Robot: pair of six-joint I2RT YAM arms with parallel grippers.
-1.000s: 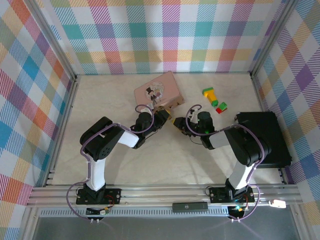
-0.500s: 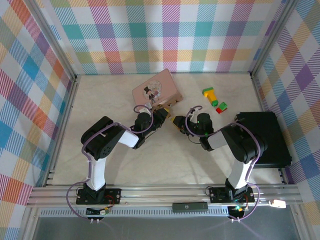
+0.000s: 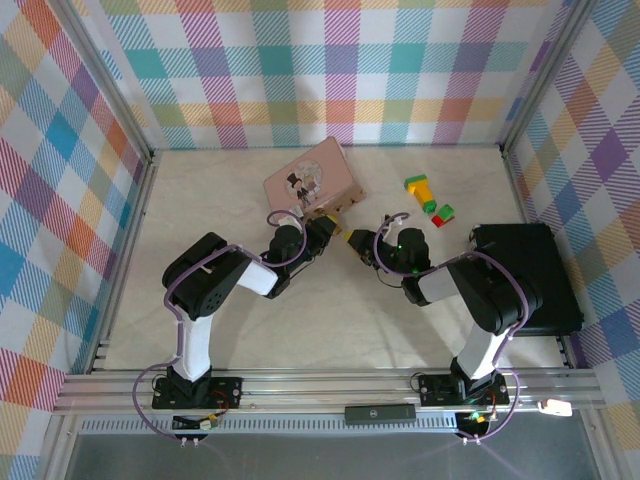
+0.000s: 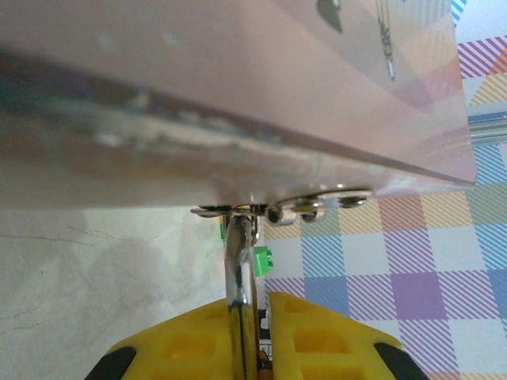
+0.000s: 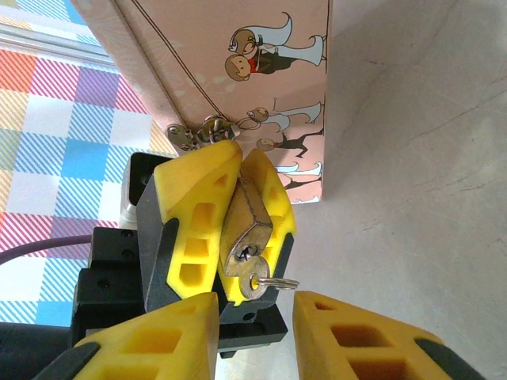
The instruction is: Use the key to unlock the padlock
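Padlock (image 5: pixel 242 229): small brass body, rigid, smooth, probably light. Sits at near edge of pink tin (image 5: pixel 238 71), above worktop (image 5: pixel 412 158).
Left end effector (image 4: pixel 253 317): clamped tight on padlock body. Body may twist in grip under key torque.
Key (image 5: pixel 255 286): thin, stiff, slippery sliver, seated in keyhole, ring dangling. Best taken by flat head.
Right end effector (image 5: pixel 255 317): fingers apart, nothing held, key head just ahead of gap.
Right wrist view gives keyhole and key. Left wrist view gives shackle (image 4: pixel 238 269) meeting tin's hasp (image 4: pixel 317 202). Top view: 2 arms converging beside tin.
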